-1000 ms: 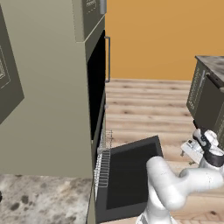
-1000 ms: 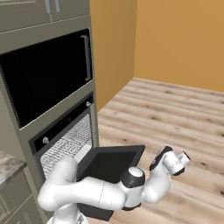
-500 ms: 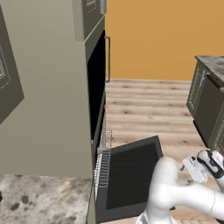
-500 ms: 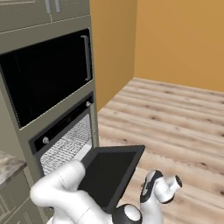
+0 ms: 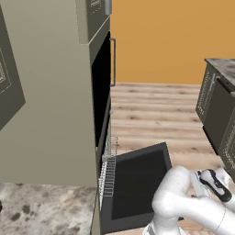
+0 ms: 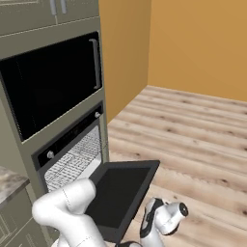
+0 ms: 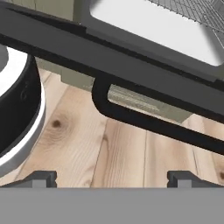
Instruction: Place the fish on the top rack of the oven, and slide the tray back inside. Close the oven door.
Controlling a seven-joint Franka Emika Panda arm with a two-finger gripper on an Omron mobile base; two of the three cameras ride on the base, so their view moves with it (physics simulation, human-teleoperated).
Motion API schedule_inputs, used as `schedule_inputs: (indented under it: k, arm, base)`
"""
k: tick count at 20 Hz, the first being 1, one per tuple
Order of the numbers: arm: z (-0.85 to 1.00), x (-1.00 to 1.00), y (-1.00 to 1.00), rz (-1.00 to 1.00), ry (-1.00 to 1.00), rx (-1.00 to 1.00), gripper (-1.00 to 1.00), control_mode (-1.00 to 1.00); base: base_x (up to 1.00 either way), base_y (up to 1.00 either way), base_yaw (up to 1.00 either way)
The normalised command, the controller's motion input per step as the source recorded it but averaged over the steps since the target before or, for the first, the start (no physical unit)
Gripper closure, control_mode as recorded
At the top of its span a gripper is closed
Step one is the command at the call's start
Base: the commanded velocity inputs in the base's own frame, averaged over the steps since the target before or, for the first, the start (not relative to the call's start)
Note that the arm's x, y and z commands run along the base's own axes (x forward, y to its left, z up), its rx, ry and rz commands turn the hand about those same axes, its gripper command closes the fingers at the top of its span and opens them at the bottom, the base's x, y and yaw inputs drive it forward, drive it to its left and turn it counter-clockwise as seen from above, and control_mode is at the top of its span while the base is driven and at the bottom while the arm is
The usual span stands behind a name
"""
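The oven door (image 5: 137, 183) lies open and flat, a dark panel also seen from the other side as the oven door (image 6: 120, 190). Behind it the top rack (image 5: 109, 170), a silver wire grid, sticks partly out of the cavity; the rack (image 6: 75, 157) shows the same from the right. My gripper (image 7: 112, 179) hangs low by the door's front edge, open, with nothing between its fingertips (image 7: 39, 178). Just ahead of it runs the door's black bar handle (image 7: 131, 116), with the door's edge and the rack (image 7: 192, 13) above. My wrist (image 5: 212, 182) sits right of the door. The fish is out of view.
An olive-grey cabinet column (image 5: 50, 101) holds the oven, with a dark upper oven (image 6: 53, 82) above it. A speckled counter (image 5: 46, 211) lies at the lower left. A dark cabinet unit (image 5: 218, 105) stands at the right. Wooden floor (image 6: 193, 130) stretches beyond the door.
The hand has dropped from beside the door's far edge to low near the floor, closer to the door's front edge. The jaws stayed open. Door and rack have not moved.
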Motion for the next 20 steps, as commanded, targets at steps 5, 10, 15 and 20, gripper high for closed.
schedule_inputs:
  k: [5,10,15,20]
  arm:
    - [-0.58,0.03,-0.48,0.00,0.05,0.07,-1.00,-1.00]
    - [-0.51,0.47,-0.57,0.04,0.03,0.15,-1.00,-1.00]
    - [-0.68,0.89,-0.25,0.11,0.00,0.19,-1.00,-1.00]
    - [-0.99,0.99,-0.01,0.15,-0.05,0.21,-1.00,-1.00]
  base:
    - [0.00,0.00,0.00]
    - [0.00,0.00,0.00]
    - [0.00,0.00,0.00]
    - [0.00,0.00,0.00]
